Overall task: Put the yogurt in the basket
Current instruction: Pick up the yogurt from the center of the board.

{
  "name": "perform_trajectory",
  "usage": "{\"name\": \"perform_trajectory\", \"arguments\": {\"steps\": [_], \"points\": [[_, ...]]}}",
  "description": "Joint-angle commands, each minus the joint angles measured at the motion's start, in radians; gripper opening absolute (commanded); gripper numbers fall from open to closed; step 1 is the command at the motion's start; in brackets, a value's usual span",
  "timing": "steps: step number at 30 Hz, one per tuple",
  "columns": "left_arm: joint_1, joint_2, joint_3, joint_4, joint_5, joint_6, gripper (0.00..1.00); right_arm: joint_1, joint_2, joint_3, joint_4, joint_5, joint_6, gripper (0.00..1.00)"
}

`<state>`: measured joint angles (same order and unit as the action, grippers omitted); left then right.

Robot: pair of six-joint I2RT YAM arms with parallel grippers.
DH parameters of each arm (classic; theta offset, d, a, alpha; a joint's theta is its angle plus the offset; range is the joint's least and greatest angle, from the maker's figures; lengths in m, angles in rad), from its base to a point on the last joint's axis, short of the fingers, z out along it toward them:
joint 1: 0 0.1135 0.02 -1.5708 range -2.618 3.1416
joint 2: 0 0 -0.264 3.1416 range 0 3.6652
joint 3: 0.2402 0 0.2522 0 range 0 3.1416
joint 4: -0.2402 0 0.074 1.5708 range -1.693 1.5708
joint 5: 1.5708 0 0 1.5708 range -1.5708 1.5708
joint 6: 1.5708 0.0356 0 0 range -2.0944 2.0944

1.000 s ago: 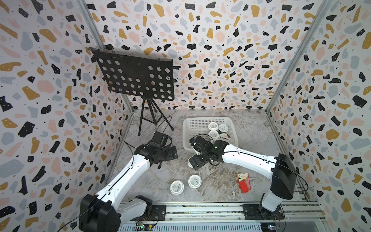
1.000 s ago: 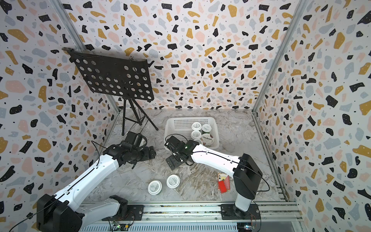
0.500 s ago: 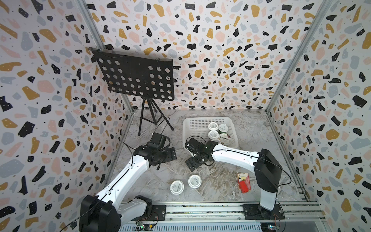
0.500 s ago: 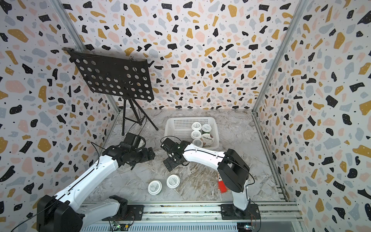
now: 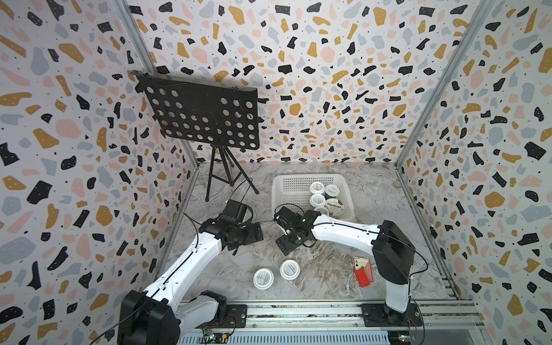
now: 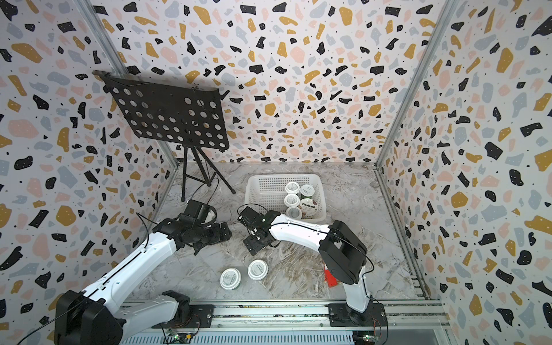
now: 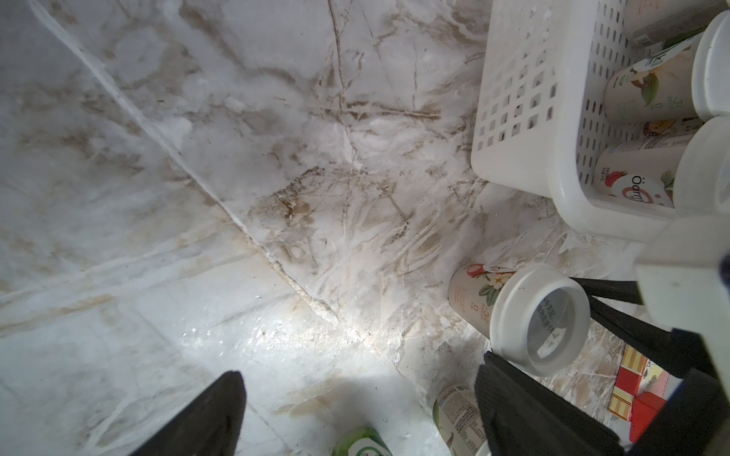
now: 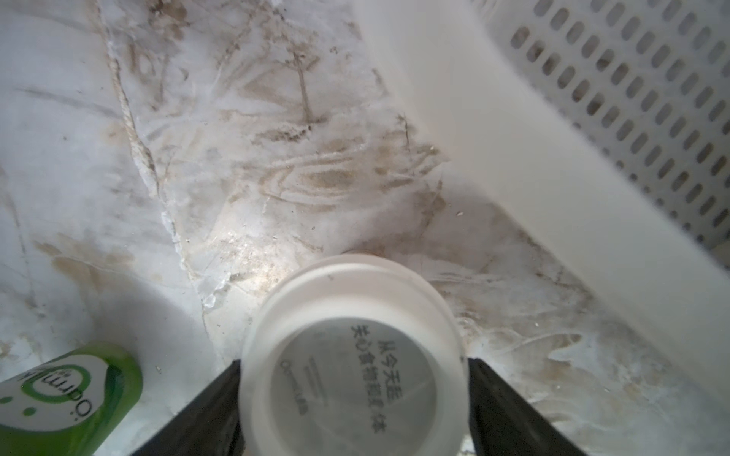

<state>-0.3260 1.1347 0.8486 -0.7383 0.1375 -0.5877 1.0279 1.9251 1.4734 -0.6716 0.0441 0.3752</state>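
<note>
- Cup (image 8: 351, 355) stands upright on the table (image 8: 276, 177), just beside the basket (image 8: 513, 158) corner.
- I judge it light, thin-walled and smooth. The lid overhangs, so I'd pinch the body under it, gently.
- Right gripper (image 5: 287, 245) straddles it, jaws wide. The lid hides the pads, so I cannot tell if they touch.
- Right arm reaches low, wrist facing down.
- Left gripper (image 7: 359, 367) gapes empty nearby.
</note>
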Motion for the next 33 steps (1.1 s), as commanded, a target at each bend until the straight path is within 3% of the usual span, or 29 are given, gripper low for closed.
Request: {"name": "perform_trajectory", "arguments": {"steps": [1, 17, 33], "points": [[0.007, -0.016, -0.008, 0.004, -0.004, 0.016, 0.95, 0.006, -0.001, 0.036, -0.005, 0.002, -0.007, 0.84], [0.018, -0.006, 0.016, 0.002, -0.009, 0.034, 0.94, 0.006, -0.021, 0.037, -0.016, 0.017, -0.004, 0.77], [0.018, -0.007, 0.05, 0.001, 0.0, 0.066, 0.93, -0.011, -0.162, 0.141, -0.139, 0.122, -0.053, 0.76]]}}
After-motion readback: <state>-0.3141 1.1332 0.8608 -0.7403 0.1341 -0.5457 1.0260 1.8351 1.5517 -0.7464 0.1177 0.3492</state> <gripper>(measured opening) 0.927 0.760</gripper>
